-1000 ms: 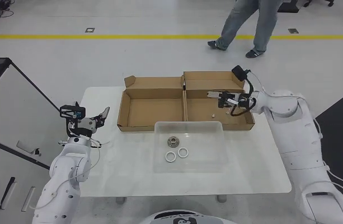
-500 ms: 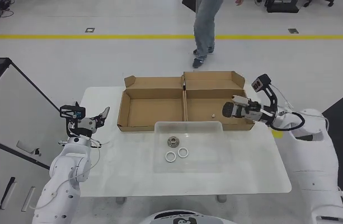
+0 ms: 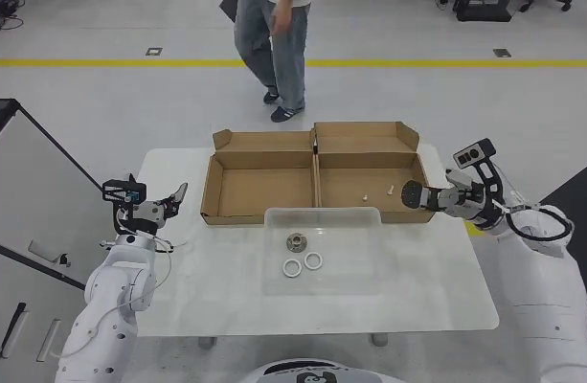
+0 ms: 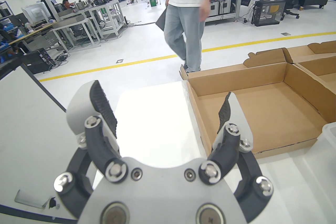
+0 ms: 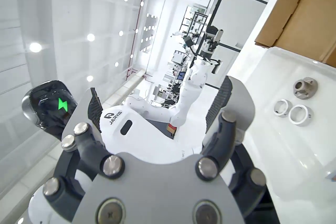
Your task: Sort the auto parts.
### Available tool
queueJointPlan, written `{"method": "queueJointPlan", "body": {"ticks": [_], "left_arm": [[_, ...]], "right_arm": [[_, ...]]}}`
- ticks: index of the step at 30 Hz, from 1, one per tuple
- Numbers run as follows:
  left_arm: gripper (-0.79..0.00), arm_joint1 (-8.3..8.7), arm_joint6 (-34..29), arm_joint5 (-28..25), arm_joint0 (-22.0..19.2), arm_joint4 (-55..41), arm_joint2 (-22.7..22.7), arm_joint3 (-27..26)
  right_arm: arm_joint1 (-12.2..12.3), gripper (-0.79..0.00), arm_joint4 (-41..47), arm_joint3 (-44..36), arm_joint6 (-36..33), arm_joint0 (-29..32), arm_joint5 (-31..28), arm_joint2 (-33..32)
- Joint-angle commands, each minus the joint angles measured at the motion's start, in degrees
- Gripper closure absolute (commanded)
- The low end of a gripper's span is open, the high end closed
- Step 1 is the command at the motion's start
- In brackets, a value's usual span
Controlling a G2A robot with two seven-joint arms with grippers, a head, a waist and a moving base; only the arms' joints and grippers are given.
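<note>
Right gripper (image 3: 409, 196), fingers open and empty, has pulled clear of the box (image 3: 360, 134), leaving a part (image 3: 390, 188) sorted; left gripper (image 3: 171, 198) idles open.

Grey metal flanged hub (image 3: 296, 241): sits flat, bore up, in clear bin (image 3: 322, 214), well apart from right gripper (image 3: 409, 195). White ring (image 3: 291, 268) and second white ring (image 3: 313, 259): lie flat, side by side, just beside hub. Small white part (image 3: 390, 189) and second small white part (image 3: 367, 197): rest on cardboard box (image 3: 360, 134) floor, just ahead of that gripper.
</note>
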State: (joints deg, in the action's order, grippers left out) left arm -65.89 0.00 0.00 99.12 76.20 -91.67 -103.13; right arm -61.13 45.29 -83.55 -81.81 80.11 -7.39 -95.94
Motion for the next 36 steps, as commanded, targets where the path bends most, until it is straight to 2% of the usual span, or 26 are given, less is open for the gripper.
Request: {"method": "queueJointPlan", "body": {"ticks": [1, 3, 19, 22, 28, 36], "left_arm": [[-0.785, 0.00, 0.0, 0.0, 0.0, 0.0, 0.0, 0.0], [-0.785, 0.00, 0.0, 0.0, 0.0, 0.0, 0.0, 0.0], [-0.785, 0.00, 0.1, 0.1, -0.1, 0.1, -0.1, -0.1], [-0.785, 0.23, -0.7, -1.3, 0.1, 3.6, -0.8, -3.3], [-0.785, 1.01, -11.8, -9.3, -2.2, 11.3, -1.1, -10.5], [-0.785, 2.02, -24.5, -26.6, -7.8, 18.2, 2.3, -19.3]], "right_arm": [[0.0, -0.785, 2.1, 0.7, -1.4, 0.3, -0.3, -0.5], [0.0, -0.785, 4.5, 1.4, -3.6, 0.3, -0.8, -0.7], [0.0, -0.785, 4.5, 1.4, -3.6, 0.3, -0.8, -0.7], [0.0, -0.785, 4.5, 1.4, -3.6, 0.3, -0.8, -0.7], [0.0, -0.785, 4.5, 1.4, -3.6, 0.3, -0.8, -0.7], [0.0, -0.785, 4.5, 1.4, -3.6, 0.3, -0.8, -0.7]]}}
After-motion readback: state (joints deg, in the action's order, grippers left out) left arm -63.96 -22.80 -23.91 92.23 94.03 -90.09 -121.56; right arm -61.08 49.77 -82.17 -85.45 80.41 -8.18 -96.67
